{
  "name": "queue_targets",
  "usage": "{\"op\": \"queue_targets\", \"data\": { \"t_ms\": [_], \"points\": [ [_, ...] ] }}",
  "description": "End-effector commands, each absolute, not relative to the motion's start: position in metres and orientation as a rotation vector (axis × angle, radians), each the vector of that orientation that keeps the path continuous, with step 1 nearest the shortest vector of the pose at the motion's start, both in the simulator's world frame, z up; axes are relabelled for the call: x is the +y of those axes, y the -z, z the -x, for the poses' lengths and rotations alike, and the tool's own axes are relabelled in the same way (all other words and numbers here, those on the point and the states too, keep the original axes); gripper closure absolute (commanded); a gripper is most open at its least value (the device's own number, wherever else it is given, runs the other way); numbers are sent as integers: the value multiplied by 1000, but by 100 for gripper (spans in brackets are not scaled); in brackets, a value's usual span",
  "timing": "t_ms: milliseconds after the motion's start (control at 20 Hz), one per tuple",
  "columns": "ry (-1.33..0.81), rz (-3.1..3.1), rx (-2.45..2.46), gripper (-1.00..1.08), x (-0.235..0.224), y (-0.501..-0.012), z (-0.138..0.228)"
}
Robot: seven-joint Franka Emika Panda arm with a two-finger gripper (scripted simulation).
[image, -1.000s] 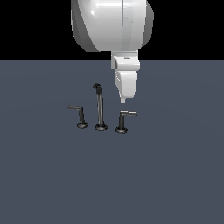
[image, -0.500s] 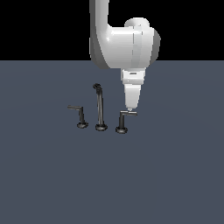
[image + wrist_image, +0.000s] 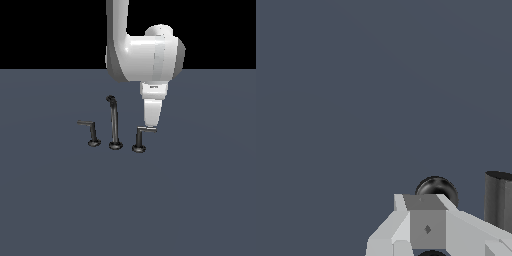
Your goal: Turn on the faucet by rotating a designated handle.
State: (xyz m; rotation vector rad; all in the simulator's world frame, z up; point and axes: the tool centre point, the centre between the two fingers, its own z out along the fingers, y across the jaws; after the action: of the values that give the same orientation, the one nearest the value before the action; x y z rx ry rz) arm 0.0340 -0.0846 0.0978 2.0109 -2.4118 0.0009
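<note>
The faucet stands on the grey floor in the exterior view: a tall thin spout [image 3: 114, 122] with a curved tip, and a thin dark L-shaped handle [image 3: 91, 132] to its left. The designated handle [image 3: 139, 139] is the stubbier post to the right of the spout, and its lighter lever [image 3: 148, 130] points to the exterior view's right. My gripper [image 3: 150, 124] hangs straight down with its fingers together, and its tip touches the lever from above. In the wrist view the white fingers [image 3: 426, 225] sit over a round dark faucet part [image 3: 437, 188].
A dark cylinder [image 3: 499, 206] rises close beside the fingers in the wrist view; I cannot tell which faucet piece it is. The flat grey floor [image 3: 200, 200] spreads all around the faucet. The white arm [image 3: 145, 55] stands above the handle.
The arm has swung to the exterior view's right. The gripper has come down from a little higher to the designated handle's lever. The faucet pieces have not visibly moved.
</note>
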Motion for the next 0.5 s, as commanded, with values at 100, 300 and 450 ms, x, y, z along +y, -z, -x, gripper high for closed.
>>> {"op": "queue_targets", "data": {
  "t_ms": [100,300,450],
  "points": [
    [-1,-2010,-2412,108,-88,-98,-23],
    [-1,-2010,-2413,108,-92,-98,-10],
    [0,-2010,-2414,108,-94,-98,0]
  ]
}}
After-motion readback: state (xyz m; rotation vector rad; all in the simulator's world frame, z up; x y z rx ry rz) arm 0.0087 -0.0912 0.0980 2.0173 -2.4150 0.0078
